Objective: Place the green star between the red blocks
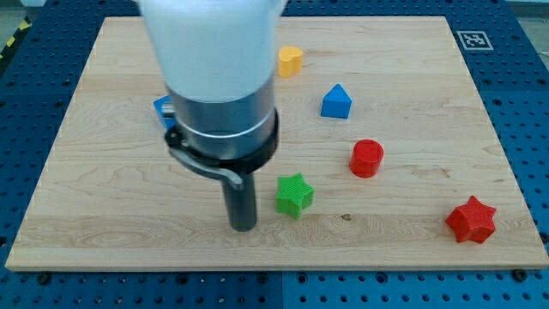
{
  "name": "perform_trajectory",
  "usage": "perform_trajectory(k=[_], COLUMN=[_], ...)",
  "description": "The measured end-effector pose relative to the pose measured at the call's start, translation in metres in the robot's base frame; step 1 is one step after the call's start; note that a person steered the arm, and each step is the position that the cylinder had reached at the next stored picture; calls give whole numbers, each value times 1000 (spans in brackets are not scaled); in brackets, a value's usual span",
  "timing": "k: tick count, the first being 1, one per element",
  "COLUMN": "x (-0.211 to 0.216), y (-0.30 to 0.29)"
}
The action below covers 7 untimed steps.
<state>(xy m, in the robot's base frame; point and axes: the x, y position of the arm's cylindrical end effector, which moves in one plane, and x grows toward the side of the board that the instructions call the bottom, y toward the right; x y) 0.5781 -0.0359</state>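
Observation:
The green star [294, 195] lies on the wooden board below its middle. A red cylinder [367, 159] stands to the star's upper right. A red star [471, 220] lies near the board's lower right corner. My tip [243, 227] rests on the board just left of the green star, a small gap apart from it. The arm's wide white and grey body hangs above the tip and hides part of the board behind it.
A blue block with a pointed top [336, 102] sits above the red cylinder. A yellow block [290, 61] lies near the top middle. Another blue block [162, 110] peeks out from behind the arm at the left. The wooden board [103, 197] rests on a blue perforated table.

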Motion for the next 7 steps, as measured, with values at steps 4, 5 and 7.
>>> perform_trajectory(k=[4, 5, 7], x=[-34, -32, -13], y=[8, 24, 72])
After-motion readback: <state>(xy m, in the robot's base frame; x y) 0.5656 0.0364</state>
